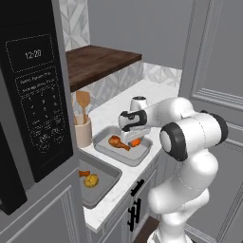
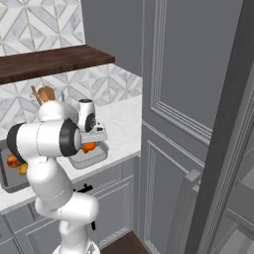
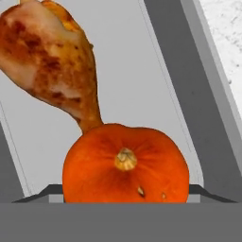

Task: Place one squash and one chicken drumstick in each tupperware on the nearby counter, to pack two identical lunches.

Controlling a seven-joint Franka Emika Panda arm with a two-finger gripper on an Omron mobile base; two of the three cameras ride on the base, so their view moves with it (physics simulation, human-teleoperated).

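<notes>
Two grey rectangular tupperware trays sit on the white marble-look surface (image 1: pixel 118 111). The nearer-to-arm tray (image 1: pixel 110 151) holds a browned chicken drumstick (image 1: pixel 118 142) and a round orange squash (image 1: pixel 135 142); the other tray (image 1: pixel 105 186) holds a second drumstick (image 1: pixel 84 173) and a yellow-orange squash (image 1: pixel 91 180).

Fingers (image 1: pixel 136 136): hanging low over the first tray, spread wide, the orange squash gripped between them. Tips themselves at the bottom of the hand view.

Key relation: orange squash (image 3: pixel 125 163) is held by the fingers, stem facing the camera, centred between the tips. Drumstick (image 3: pixel 52 61) lies beyond the squash and off to one side, its thin bone end touching or just beside the squash, long axis running away diagonally.

Judgement: both trays appear packed with one of each, so the task looks nearly or fully complete. Next move likely a short way down, lowering the squash into the first tray.
</notes>
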